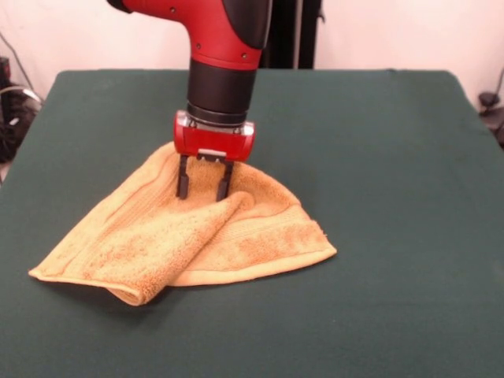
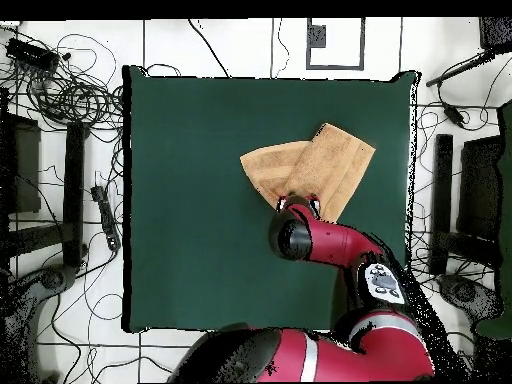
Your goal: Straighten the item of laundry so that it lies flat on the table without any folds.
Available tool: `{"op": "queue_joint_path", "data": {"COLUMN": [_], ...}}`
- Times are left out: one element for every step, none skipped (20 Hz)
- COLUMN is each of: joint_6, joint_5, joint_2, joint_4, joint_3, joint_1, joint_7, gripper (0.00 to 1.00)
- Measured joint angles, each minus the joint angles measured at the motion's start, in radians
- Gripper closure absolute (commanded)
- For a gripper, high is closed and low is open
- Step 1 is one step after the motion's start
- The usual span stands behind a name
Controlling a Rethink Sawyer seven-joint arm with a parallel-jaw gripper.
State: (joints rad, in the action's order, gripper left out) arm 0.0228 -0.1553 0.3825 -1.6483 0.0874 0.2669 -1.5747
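Observation:
The item of laundry [image 1: 197,236], a yellow-orange terry towel, lies on the green table [image 1: 394,157] left of centre. It is folded: one flap is doubled over the rest, and a rolled fold faces the near edge. My gripper [image 1: 203,193] hangs point-down over the towel's far part. It is open, with its two black fingers [image 1: 183,183] apart, their tips at the cloth and nothing pinched between them. In the overhead view the towel [image 2: 315,165] shows as two overlapping panels. There the arm's wrist hides the gripper [image 2: 298,207] at the towel's lower edge.
Green cloth surrounds the towel on all sides [image 2: 200,200]. Off the table, tangled cables [image 2: 70,90] and dark stands [image 2: 440,200] line the floor on both sides. The red arm [image 2: 340,245] reaches in across the table's lower right part.

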Motion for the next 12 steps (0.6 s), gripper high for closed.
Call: {"op": "queue_joint_path", "data": {"joint_6": [0.001,0.002,0.002,0.003,0.004,0.006,0.007,0.007,0.007,0.007,0.007,0.006], "joint_5": [-0.002,-0.003,-0.004,-0.005,-0.006,-0.007,-0.009,-0.010,-0.011,-0.012,-0.013,-0.014], "joint_2": [0.000,0.001,0.001,0.001,0.001,0.002,0.002,0.003,0.003,0.003,0.004,0.004], "joint_4": [0.000,-0.001,-0.001,-0.002,-0.003,-0.005,-0.005,-0.005,-0.006,-0.006,-0.006,-0.007], "joint_3": [-0.002,-0.003,-0.004,-0.006,-0.008,-0.012,-0.013,-0.014,-0.016,-0.017,-0.019,-0.020], "joint_1": [0.001,0.003,0.004,0.005,0.008,0.012,0.013,0.015,0.017,0.018,0.020,0.021], "joint_7": [0.000,0.000,0.000,0.000,0.000,0.000,0.000,0.000,0.000,0.000,0.000,0.000], "gripper": [0.00,0.00,0.00,0.00,0.00,0.00,0.00,0.00,0.00,0.00,0.00,0.00]}}
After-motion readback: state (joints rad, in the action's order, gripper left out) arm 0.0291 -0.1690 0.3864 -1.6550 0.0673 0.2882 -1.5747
